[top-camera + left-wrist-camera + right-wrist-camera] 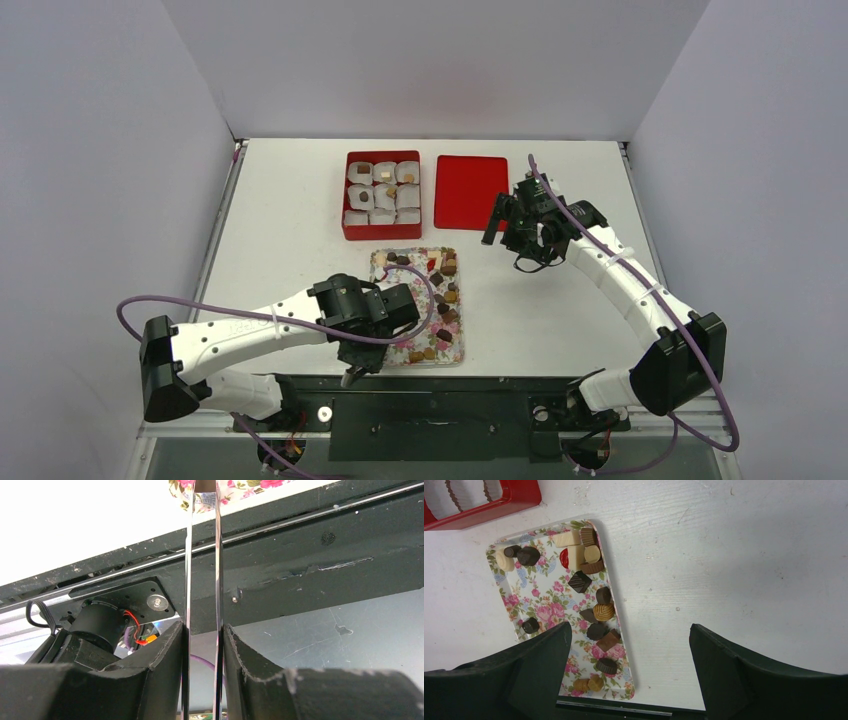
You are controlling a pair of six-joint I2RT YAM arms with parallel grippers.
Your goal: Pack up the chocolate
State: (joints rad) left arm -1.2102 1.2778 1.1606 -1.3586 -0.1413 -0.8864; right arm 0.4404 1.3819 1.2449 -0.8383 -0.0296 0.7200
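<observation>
A white tabletop [290, 230] carries a flat rectangular tray with a pink floral pattern [540, 602] close to the middle of its near edge. The chocolate [603, 611], small pieces in dark brown, tan and cream with one red-wrapped, lies mostly along the tray's right side. A few pieces sit in the white paper cups [358, 193] of a red rectangular box [347, 195] toward the far edge. A flat red lid [471, 190] lies just beside the box on its right.

The left gripper [202, 635] hangs over the tray's near left corner, its jaws clamped on thin metal tweezers [189, 580]. Whether the tweezer tips hold a piece cannot be told. The right gripper [630, 626] hovers above bare tabletop to the right of the tray, jaws spread wide and empty.
</observation>
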